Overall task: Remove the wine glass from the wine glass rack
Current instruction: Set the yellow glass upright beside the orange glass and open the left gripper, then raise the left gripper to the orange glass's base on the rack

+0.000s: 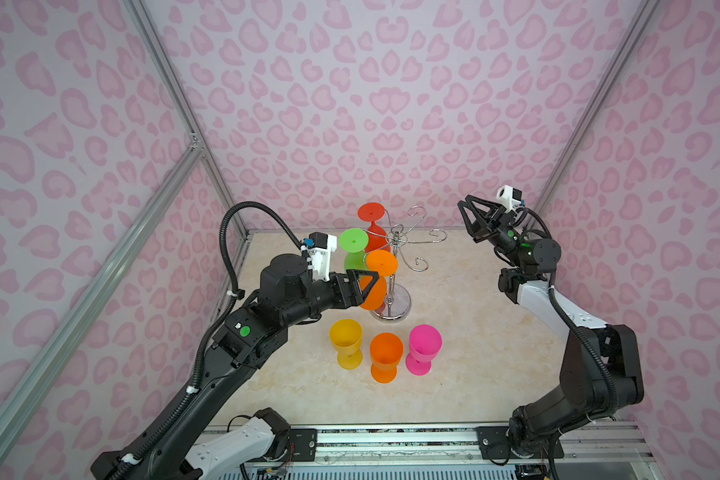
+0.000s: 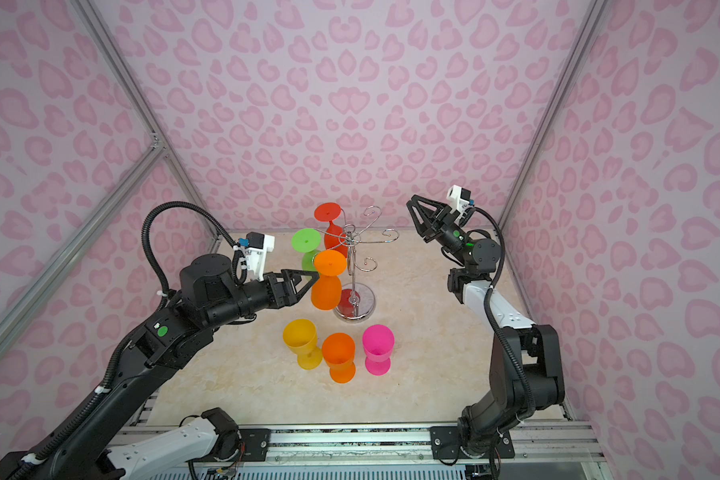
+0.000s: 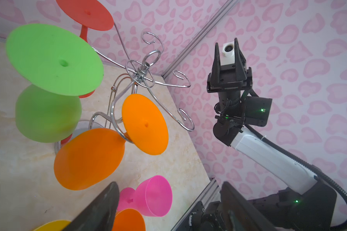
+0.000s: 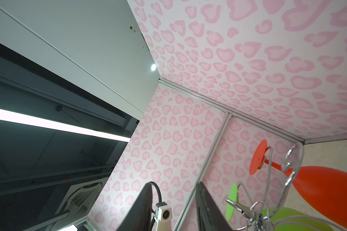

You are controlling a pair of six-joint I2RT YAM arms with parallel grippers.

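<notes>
My left tool (image 2: pixel 308 288) gapes empty just beside the orange wine glass (image 2: pixel 327 293) hanging on the wine glass rack (image 2: pixel 364 307); right tool (image 2: pixel 417 220) part-open, empty.

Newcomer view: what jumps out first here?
The chrome wine glass rack mid-table, a red glass, green glass and hanging orange glass upside down on its hooks. The open left gripper is by that orange bowl. A yellow glass, upright orange glass and pink glass stand in front.

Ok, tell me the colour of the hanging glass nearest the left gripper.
Orange: that wine glass shows best in the left wrist view.
</notes>
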